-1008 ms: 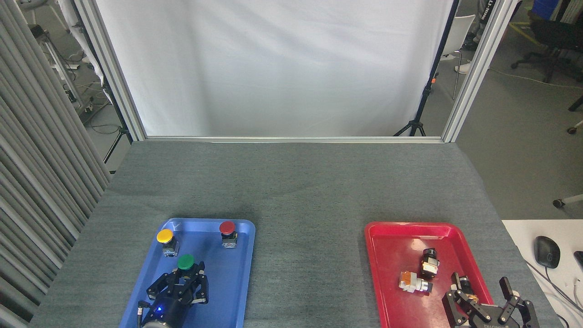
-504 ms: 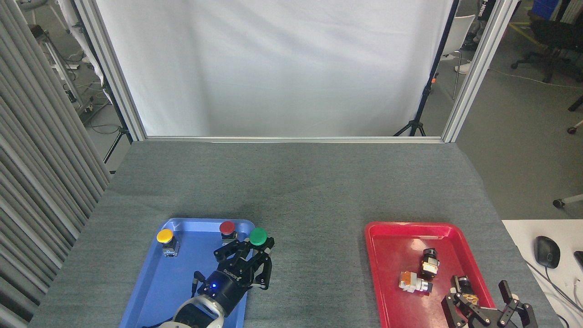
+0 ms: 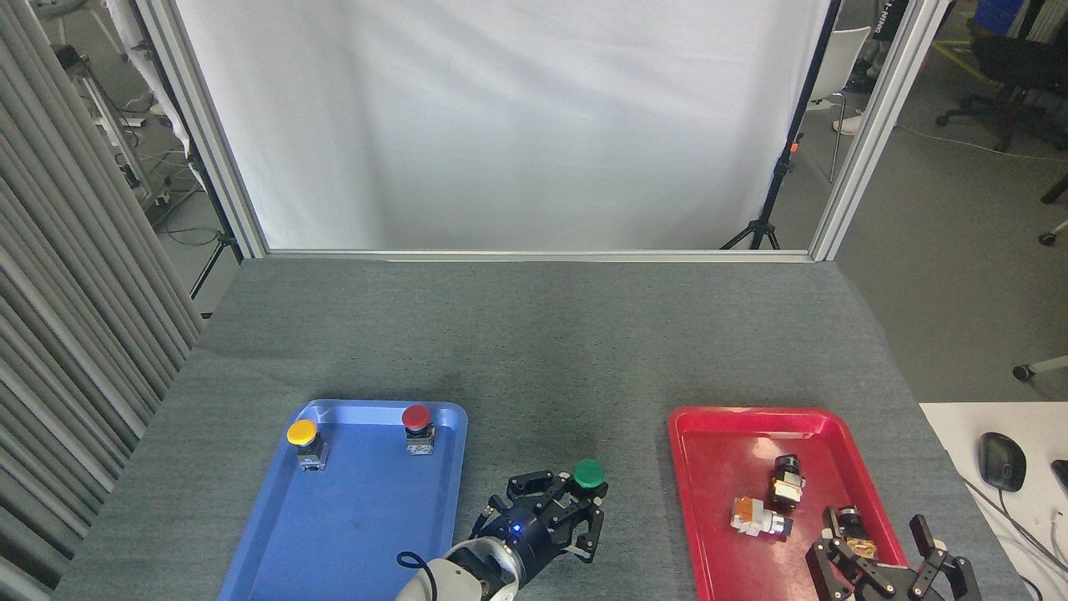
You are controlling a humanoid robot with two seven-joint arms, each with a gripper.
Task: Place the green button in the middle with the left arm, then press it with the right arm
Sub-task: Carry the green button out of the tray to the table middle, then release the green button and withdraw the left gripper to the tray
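The green button [image 3: 589, 473] shows its round green cap between the fingertips of my left gripper [image 3: 574, 499], which is shut on it. The gripper holds it over the bare dark grey cloth of the middle [image 3: 567, 417], between the two trays. I cannot tell whether the button touches the cloth. My right gripper [image 3: 880, 555] stands open at the bottom right, over the near corner of the red tray [image 3: 717, 434], with nothing between its fingers.
The blue tray [image 3: 367, 517] on the left holds a yellow button [image 3: 302, 434] and a red button [image 3: 416, 419] at its far end. Three small switch parts [image 3: 759, 517] lie in the red tray. A computer mouse [image 3: 1001, 461] rests on a white desk at right.
My left gripper has carried the green button out of the blue tray and rightward to the cloth between the trays. The right gripper has barely shifted.
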